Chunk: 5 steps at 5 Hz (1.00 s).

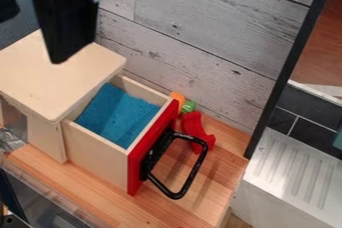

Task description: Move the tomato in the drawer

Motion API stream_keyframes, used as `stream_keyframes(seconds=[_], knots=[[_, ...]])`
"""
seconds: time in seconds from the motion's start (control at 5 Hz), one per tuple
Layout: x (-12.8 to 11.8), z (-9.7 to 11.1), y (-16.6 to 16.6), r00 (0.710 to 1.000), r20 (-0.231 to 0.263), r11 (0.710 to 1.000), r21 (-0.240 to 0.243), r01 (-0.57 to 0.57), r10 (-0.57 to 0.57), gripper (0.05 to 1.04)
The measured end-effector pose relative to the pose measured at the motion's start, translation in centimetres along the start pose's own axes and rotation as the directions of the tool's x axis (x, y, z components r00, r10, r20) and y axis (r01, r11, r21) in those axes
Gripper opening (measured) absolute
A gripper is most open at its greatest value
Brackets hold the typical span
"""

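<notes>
One black, hard-surfaced tool [65, 47] is hanging above and to the left of the open, pale wooden drawer [97, 157], over the light wooden cabinet top [40, 92]. Whether its gripping parts are standing apart or together, I cannot tell.

Tomato: position not confirmed. Nothing is presenting a clear round tomato form, so I cannot tell which piece, if any, is meant. The nearest match by colour is a curved, glossy red toy piece [194, 126], lying just outside the drawer's red front panel [151, 147], beyond the upper part of the looped black handle [177, 195]. Its long axis is slanting away from the panel toward its lower end. An orange piece [177, 98] and a rounded green piece [190, 106] are sitting just above it, close to the drawer's rear corner.

Governing relation: if the red piece is the target, it is lying to the right of and below the tool, with the drawer coming between them. The next move is probably calling for a pass across the drawer, clear of the handle, then a return over the panel onto the soft blue lining [120, 117]. The handle is posing the likeliest snag. The drawer is resting open on the wooden bench [70, 184].
</notes>
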State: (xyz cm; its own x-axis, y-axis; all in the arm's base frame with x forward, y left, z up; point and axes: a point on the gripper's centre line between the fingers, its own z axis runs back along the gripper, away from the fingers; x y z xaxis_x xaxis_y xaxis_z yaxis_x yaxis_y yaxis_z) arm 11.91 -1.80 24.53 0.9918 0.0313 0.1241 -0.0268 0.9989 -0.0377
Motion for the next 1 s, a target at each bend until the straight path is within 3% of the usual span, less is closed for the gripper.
stream_keyframes(seconds=[0.2,0.4,0.6,0.8,1.0], knots=[[0.0,-0.3,-0.1,0.999,-0.005,0.999,-0.006,0.036,-0.036,0.999],[1.7,-2.9,0.1,0.962,-0.052,0.963,-0.032,0.268,-0.269,0.998],[2.6,-4.4,-0.8,0.862,-0.007,0.862,-0.040,0.505,-0.506,0.998],[3.7,-6.6,-1.3,0.715,-0.014,0.714,-0.075,0.696,-0.699,0.998],[3.1,-9.1,-1.8,0.551,-0.024,0.552,-0.032,0.834,-0.834,0.998]])
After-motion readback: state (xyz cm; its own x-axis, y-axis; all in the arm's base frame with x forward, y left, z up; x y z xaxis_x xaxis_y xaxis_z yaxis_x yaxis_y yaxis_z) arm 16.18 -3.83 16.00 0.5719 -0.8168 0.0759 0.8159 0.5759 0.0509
